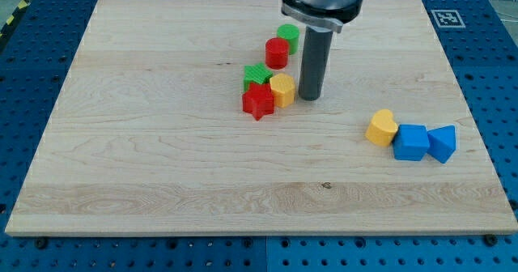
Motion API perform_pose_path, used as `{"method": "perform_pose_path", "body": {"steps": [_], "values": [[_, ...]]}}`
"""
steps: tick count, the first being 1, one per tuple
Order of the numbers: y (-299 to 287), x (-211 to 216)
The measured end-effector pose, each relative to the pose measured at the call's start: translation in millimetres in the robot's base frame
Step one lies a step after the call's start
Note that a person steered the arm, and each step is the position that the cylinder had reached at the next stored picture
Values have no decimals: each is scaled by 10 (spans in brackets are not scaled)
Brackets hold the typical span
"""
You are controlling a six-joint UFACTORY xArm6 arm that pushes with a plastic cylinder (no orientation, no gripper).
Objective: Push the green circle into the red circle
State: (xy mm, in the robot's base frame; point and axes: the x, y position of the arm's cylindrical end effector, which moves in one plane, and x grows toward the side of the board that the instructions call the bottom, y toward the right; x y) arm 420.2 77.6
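The green circle [289, 36] sits near the board's top middle, touching the red circle [277, 53] just below and left of it. My tip [309, 98] stands on the board to the right of and below both circles, close beside a yellow block [282, 89]. The rod's upper part rises just right of the green circle.
A green star [256, 75], a red star [258, 101] and the yellow block cluster below the red circle. At the view's right lie a yellow heart [381, 128], a blue cube [411, 142] and a blue triangle-like block [442, 142]. The wooden board [162, 167] rests on a blue table.
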Motion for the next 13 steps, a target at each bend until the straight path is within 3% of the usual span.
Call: {"method": "perform_pose_path", "body": {"steps": [2, 4, 6, 8, 13], "values": [[390, -944], [409, -1846], [128, -2156], [-98, -2186], [-360, -1703]]}}
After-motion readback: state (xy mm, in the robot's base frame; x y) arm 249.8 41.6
